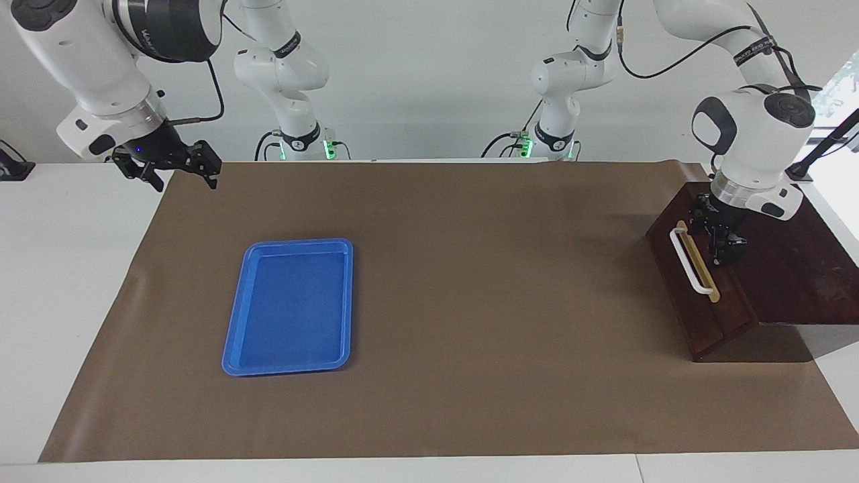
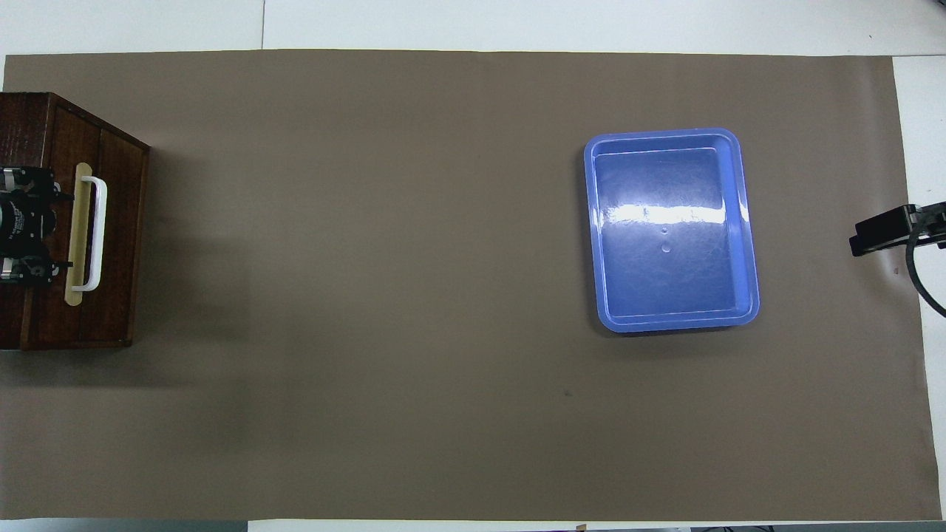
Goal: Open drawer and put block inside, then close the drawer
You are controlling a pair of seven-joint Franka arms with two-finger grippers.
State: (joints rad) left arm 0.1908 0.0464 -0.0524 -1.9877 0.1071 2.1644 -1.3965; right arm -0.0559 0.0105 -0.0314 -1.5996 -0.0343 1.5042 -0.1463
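Drawer (image 1: 698, 295) shut in the cabinet (image 1: 792, 268), block out of sight, left gripper (image 1: 719, 236) spread wide right by its handle (image 1: 690, 261), right gripper (image 1: 168, 164) spread, waiting well away from drawer.

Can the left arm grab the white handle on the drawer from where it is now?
Probably yes. The left gripper, open, sits right beside the white handle on the shut drawer, and nothing stands between them.

White rounded arms, black cables, green-lit bases, black grippers.
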